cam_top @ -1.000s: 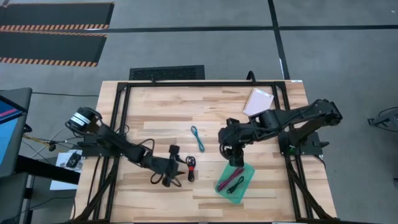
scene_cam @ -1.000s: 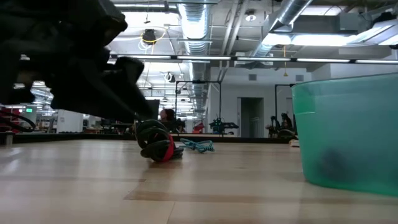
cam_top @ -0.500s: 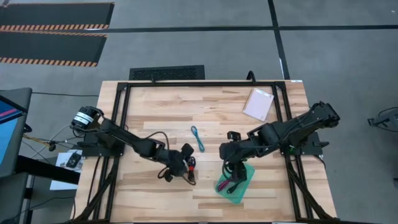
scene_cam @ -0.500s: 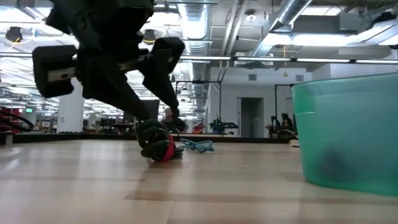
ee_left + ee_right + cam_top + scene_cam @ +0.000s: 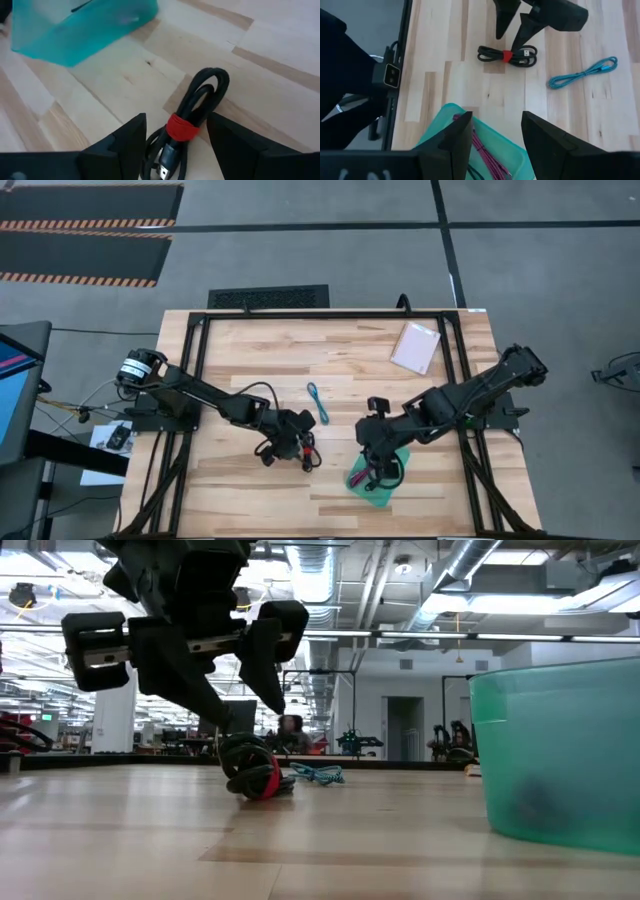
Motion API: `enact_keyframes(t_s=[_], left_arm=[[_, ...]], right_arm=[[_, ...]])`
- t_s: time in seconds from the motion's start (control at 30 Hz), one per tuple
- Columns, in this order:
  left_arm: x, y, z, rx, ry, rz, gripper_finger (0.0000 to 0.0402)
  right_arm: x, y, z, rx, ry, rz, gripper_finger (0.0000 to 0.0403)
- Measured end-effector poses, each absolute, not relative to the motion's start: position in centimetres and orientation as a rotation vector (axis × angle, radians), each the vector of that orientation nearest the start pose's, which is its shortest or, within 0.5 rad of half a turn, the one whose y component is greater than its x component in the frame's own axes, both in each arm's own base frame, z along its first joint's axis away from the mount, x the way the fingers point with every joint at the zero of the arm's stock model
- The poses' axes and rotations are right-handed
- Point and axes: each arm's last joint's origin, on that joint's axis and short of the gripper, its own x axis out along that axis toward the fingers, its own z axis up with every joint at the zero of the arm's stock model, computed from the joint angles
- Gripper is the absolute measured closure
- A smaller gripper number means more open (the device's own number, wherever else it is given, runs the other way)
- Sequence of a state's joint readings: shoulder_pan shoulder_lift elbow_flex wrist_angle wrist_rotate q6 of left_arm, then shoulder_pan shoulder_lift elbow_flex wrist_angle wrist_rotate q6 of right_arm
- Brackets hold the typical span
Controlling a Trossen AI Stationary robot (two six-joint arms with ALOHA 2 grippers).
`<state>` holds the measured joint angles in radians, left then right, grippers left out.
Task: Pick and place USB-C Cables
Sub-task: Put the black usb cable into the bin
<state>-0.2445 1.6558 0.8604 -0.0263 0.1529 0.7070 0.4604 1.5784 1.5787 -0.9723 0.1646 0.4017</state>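
The black USB-C cable with a red band [image 5: 192, 122] lies flat on the table. My left gripper [image 5: 177, 145] is open, with one finger on each side of the cable's red-banded middle. In the low view my left gripper [image 5: 250, 720] hangs just above the black cable [image 5: 250, 775]. The teal-blue cable [image 5: 318, 402] lies farther back on the wood. The maroon-pink cable [image 5: 487, 155] lies inside the green tray [image 5: 392, 480]. My right gripper [image 5: 497, 145] is open above that tray, and a dark cord shows beside the maroon cable.
A pale pink flat packet [image 5: 415, 347] lies near the table's far right corner. The green tray [image 5: 560, 750] stands near the table's near edge, right of the black cable. Black frame rails run along the table's left, right and far sides. Bare wood lies between the cables and the far edge.
My left gripper has turned above the black cable, its open fingers now straddling it. My right gripper has moved toward the near edge and now stands over the green tray. The cables have stayed where they were.
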Motion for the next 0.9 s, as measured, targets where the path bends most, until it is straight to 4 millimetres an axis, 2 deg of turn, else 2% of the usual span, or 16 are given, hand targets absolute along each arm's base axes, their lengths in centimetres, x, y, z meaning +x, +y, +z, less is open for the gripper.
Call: enact_keyframes(t_s=[0.13, 0.23, 0.47, 0.67, 0.77, 0.9], left_arm=[[31.2, -8.2, 16.2, 0.681, 0.652, -0.684, 0.0203], [31.6, -8.2, 15.3, 0.648, 0.678, -0.714, 0.0203], [34.0, -8.6, 13.9, 0.689, 0.728, -0.692, 0.0203], [34.1, -8.8, 12.9, 0.668, 0.825, -0.77, 0.0204], [34.1, -8.8, 12.5, 0.652, 0.85, -0.791, 0.0222], [33.9, -8.6, 12.4, 0.618, 0.884, -0.784, 0.0283]], right_arm=[[28.9, 14.2, 34.8, 0.062, 0.949, 0.066, 0.0211], [28.8, 14.2, 34.8, 0.055, 0.943, 0.058, 0.0211], [29.0, 14.1, 34.9, 0.063, 0.927, 0.051, 0.0211], [29.0, 14.1, 34.9, 0.061, 0.926, 0.05, 0.0213], [29.0, 14.1, 34.9, 0.047, 0.925, 0.057, 0.0213], [29.0, 14.1, 34.9, 0.037, 0.925, 0.062, 0.0214]])
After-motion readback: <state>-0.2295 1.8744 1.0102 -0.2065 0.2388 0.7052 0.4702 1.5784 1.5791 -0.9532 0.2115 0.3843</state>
